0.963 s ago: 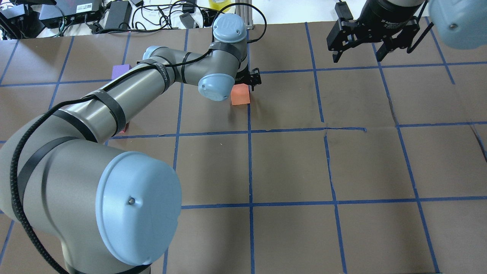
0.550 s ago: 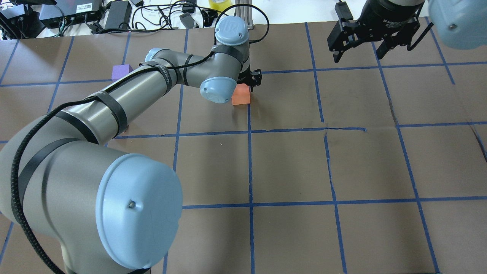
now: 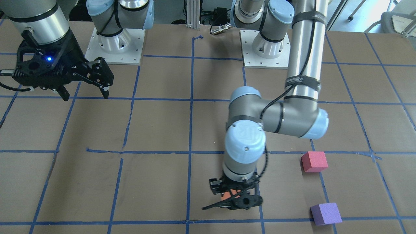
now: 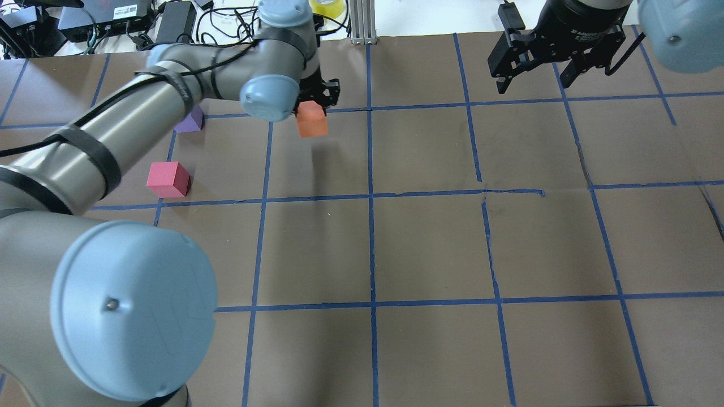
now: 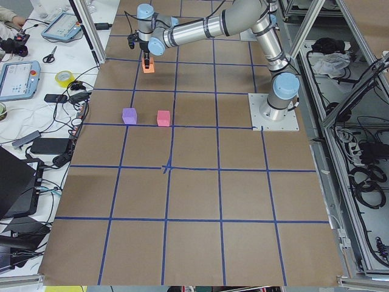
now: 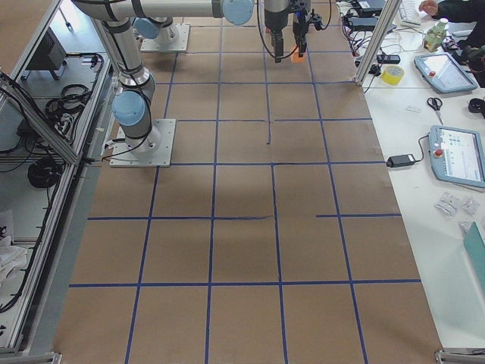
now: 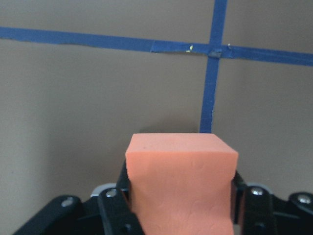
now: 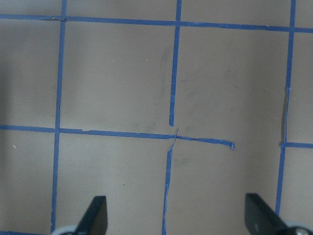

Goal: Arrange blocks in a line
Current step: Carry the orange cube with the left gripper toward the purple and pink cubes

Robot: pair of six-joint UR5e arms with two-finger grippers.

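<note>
My left gripper [image 4: 314, 105] is shut on the orange block [image 4: 312, 121] and holds it above the table, over the far left-centre square. The left wrist view shows the orange block [image 7: 181, 186] clamped between both fingers. The pinkish-red block [image 4: 168, 179] sits on the table to the left and nearer the robot. The purple block [image 4: 191, 120] sits beyond it, partly hidden by my left forearm; it shows fully in the front view [image 3: 325, 214]. My right gripper [image 4: 534, 79] is open and empty, high over the far right of the table.
Brown paper with a blue tape grid [image 4: 371, 195] covers the table. Cables, power bricks and a yellow tape roll [image 4: 326, 7] lie past the far edge. An aluminium post [image 4: 360, 22] stands at the far middle. The arm bases [image 3: 117, 45] are on the robot's side.
My left arm has swung left and a little farther out, carrying the orange block off the table. The pinkish-red block is now uncovered. The right arm has not moved.
</note>
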